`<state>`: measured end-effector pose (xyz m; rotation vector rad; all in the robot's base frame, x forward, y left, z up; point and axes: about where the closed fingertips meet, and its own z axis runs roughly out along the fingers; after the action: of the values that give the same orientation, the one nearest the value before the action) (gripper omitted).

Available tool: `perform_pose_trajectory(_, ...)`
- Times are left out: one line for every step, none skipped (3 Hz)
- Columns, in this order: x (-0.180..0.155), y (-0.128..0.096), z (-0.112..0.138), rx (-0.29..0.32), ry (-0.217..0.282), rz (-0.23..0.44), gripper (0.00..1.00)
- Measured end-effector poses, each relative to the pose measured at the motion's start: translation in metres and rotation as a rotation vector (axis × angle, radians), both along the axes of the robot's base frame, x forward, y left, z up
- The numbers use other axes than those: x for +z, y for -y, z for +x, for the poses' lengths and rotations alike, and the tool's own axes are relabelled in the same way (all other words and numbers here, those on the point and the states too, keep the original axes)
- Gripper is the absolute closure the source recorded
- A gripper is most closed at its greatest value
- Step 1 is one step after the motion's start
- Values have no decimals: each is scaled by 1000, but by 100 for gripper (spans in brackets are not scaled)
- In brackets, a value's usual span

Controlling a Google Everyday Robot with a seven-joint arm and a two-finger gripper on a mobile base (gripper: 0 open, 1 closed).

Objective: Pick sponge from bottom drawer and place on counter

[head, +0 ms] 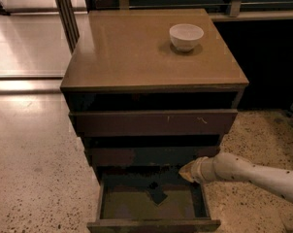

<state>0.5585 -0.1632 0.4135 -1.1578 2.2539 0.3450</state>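
The bottom drawer [112, 212] is pulled open and shows its greenish-brown floor. The small dark sponge [157, 194] lies flat on that floor, near the middle. My gripper [186, 172] reaches in from the right on a white arm, over the drawer's back right part, up and to the right of the sponge and apart from it. The counter [132, 52] is the tan top of the cabinet, above.
A white bowl [186, 36] stands on the counter at the back right. The two upper drawers [154, 122] are slightly out. Speckled floor [35, 178] lies left and right of the cabinet. A dark post [66, 11] stands behind at the left.
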Motion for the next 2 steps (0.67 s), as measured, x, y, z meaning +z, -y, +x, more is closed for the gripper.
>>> perform_pose_trajectory(-18, 0, -1, 0, 0, 5, 100)
perform_pose_trajectory(-72, -5, 2, -15, 18, 30, 100)
